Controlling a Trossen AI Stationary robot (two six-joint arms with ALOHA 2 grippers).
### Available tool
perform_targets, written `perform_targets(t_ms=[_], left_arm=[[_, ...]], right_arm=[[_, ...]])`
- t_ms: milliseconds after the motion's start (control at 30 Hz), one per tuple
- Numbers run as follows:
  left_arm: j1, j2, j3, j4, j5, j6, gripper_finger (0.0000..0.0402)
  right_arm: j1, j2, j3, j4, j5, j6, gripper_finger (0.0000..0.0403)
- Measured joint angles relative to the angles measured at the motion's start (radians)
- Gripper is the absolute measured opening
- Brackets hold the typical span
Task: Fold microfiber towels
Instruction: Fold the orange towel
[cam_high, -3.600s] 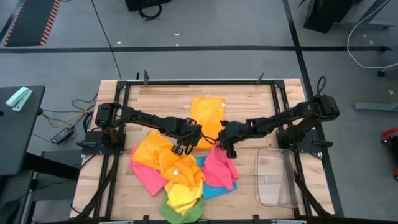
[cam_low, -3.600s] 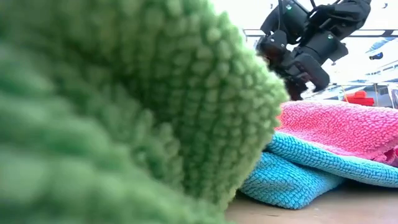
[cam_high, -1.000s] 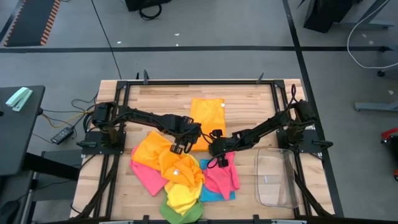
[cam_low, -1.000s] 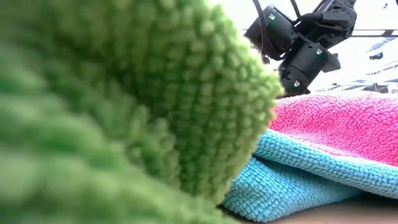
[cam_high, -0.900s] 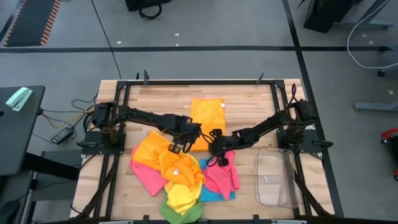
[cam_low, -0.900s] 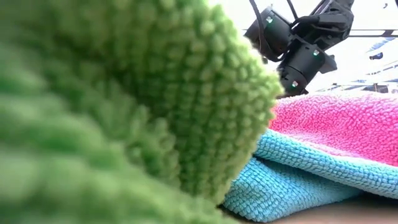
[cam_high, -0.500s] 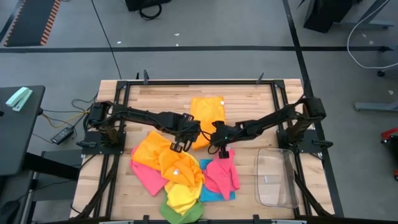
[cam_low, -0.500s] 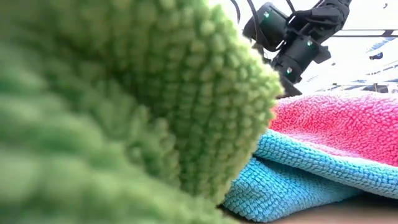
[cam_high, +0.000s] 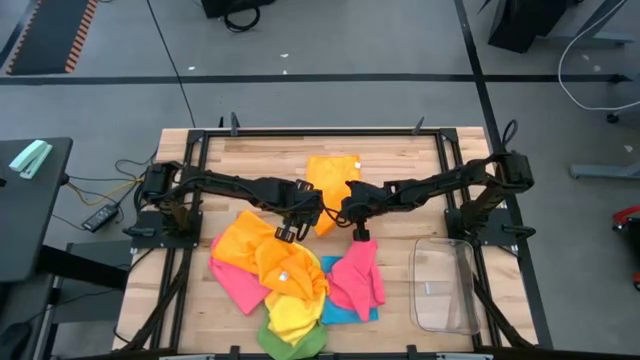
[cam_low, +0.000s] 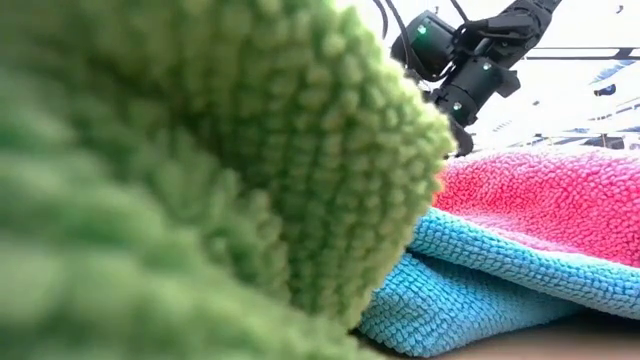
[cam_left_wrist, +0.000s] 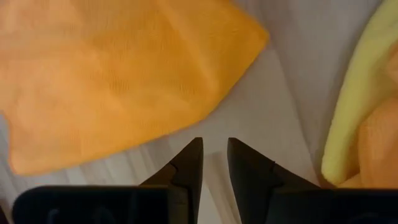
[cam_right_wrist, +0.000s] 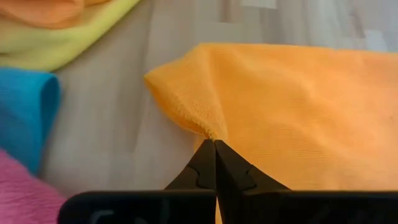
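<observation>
Since a second ago the right gripper (cam_high: 347, 212) has moved up from the pink towel (cam_high: 358, 276) to the near corner of the spread orange towel (cam_high: 333, 184); its fingers, slightly parted then, are now pressed together and pinch that corner, which rises in a small peak in the right wrist view. That towel's near edge looks drawn in compared with before. The left gripper (cam_high: 291, 231) has barely shifted: it sits just beside the same towel's near-left edge, its fingers (cam_left_wrist: 188, 167) a narrow gap apart over bare table (cam_high: 260, 160), holding nothing.

Counting from above: two arms, one clear bin (cam_high: 445, 285) at the table's near right, and roughly seven towels — the flat orange one, one more orange (cam_high: 244, 243) in the pile, two pink, one yellow (cam_high: 293, 315), one blue (cam_high: 345, 312) and one green (cam_high: 292, 343) at the near edge. The pile overlaps, so the count may be off by one.
</observation>
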Motion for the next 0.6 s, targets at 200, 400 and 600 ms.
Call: perform_targets(t_ms=[200,400,600], left_arm=[[0.007,0.0,0.0,0.014,0.0,0.037,0.0079],[0.018,0.0,0.0,0.036,0.0,0.034,0.0084],[0.017,0.0,0.0,0.039,0.0,0.039,0.008]], right_arm=[[-0.058,0.0,0.0,0.022,-0.042,-0.035,0.0],[-0.088,0.011,0.001,0.075,-0.059,-0.119,0.0],[-0.13,0.068,0.002,0.168,-0.069,-0.159,0.0]])
